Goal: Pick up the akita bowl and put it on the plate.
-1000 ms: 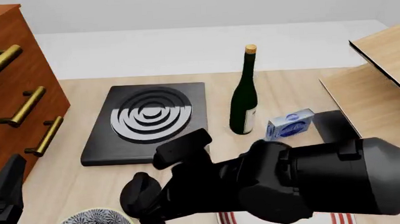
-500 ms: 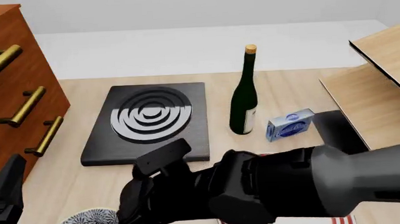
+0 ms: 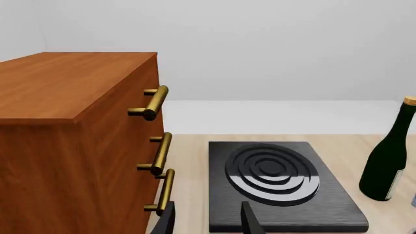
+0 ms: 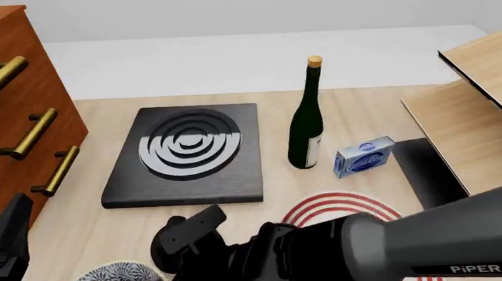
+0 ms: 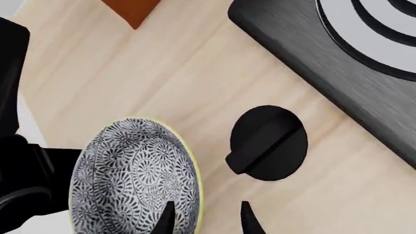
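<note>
Light wooden table [image 4: 111,232], pale grain, running back to a white floor or wall. Resting on it:
- wooden drawer chest [image 4: 16,106] with brass bar handles, far left
- black square stove slab [image 4: 184,157] with grey concentric rings, centre, just right of the chest
- dark green wine bottle [image 4: 305,122], upright, cork-topped, right of the slab
- small blue-and-white box [image 4: 363,156], just right of the bottle
- white plate [image 4: 343,206] with red rings, near edge, partly hidden by the right arm
- akita bowl [image 4: 113,280], black-and-white speckled pattern, near edge, left of the plate
- light wooden shelf unit [image 4: 474,105], far right
</note>
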You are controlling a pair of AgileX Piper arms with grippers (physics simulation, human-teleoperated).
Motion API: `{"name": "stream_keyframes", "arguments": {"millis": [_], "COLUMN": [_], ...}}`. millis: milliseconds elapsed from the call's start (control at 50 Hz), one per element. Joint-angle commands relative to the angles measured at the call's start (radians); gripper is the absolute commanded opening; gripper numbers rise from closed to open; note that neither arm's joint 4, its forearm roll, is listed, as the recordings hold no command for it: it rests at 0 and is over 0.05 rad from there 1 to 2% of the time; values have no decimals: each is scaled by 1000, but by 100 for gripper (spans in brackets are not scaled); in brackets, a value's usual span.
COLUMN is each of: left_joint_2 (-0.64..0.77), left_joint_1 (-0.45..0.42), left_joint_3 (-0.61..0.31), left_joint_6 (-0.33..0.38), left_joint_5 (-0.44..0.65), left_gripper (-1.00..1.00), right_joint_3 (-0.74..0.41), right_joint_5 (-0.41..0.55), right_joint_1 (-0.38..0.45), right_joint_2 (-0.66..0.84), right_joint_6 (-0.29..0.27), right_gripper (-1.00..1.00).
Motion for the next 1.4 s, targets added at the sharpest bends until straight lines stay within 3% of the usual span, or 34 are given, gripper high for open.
{"name": "stream_keyframes", "arguments": {"millis": [20,420,460,480,960,1400], "left_joint_2": [0,0,0,0,0,0], "left_joint_1": [0,0,0,0,0,0], "left_joint_3": [0,0,0,0,0,0], "left_joint_6": [0,0,0,0,0,0], "left_joint_5": [0,0,0,0,0,0], "left_gripper": [100,100,100,100,100,100], "right_joint_3": [-2,-3,-13,-21,-9,107], "right_joint_5": [-23,-33,-23,-15,49,76], "right_joint_1": [29,36,27,14,-47,-128], "right_joint_2": [39,57,55,56,-63,-231], "right_joint_6": [11,15,-10,-19,-47,-56], "right_gripper": [100,100,100,-100,-100,-100]}}
